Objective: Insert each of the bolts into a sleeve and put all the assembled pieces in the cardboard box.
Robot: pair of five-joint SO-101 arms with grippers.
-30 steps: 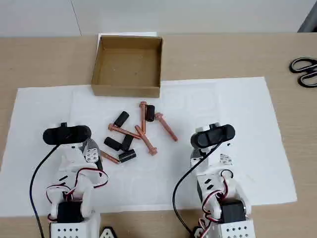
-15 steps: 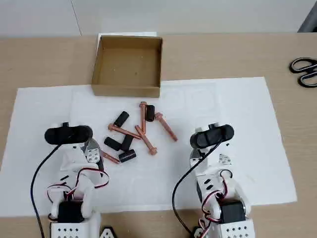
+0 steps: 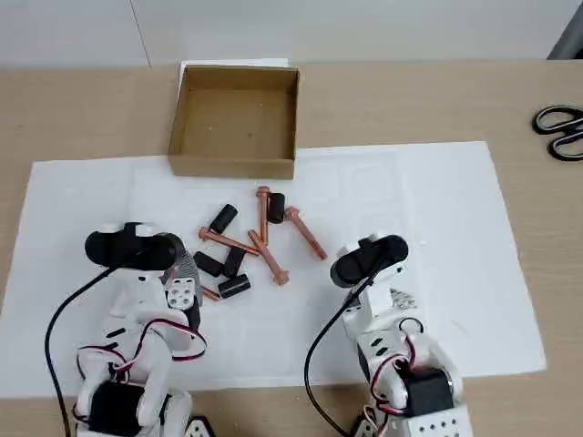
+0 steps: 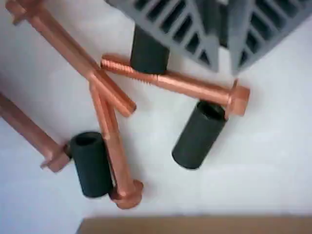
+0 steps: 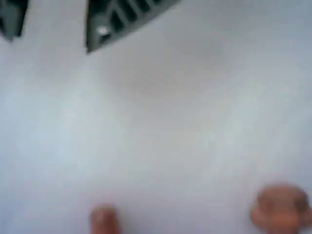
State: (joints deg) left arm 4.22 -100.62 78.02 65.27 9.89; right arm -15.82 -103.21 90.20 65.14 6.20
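Near edge, 7 o'clock: the left pincer is hanging low over the near-left fringe of the parts pile. Its fingers are lying almost together with only a thin slit between them, and they are gripping nothing. Just under them a black sleeve is lying half hidden, with a copper bolt touching it crosswise. A second sleeve is resting against that bolt's head.

Near edge, 5 o'clock: the right pincer is hanging over bare white paper. Its jaws are standing apart with nothing between them. Two blurred copper shapes are showing at the rim of the right wrist view, too soft to identify.

Centre of the surface: five bolts and five sleeves are lying loose in one cluster on the paper. Some bolts are crossing each other. As far as the high view shows, no bolt is sitting inside a sleeve.

12 o'clock: the cardboard box is standing open-topped at the paper's far edge. All the parts are lying outside it.

2 o'clock, far right: scissors are lying on the bare wood.
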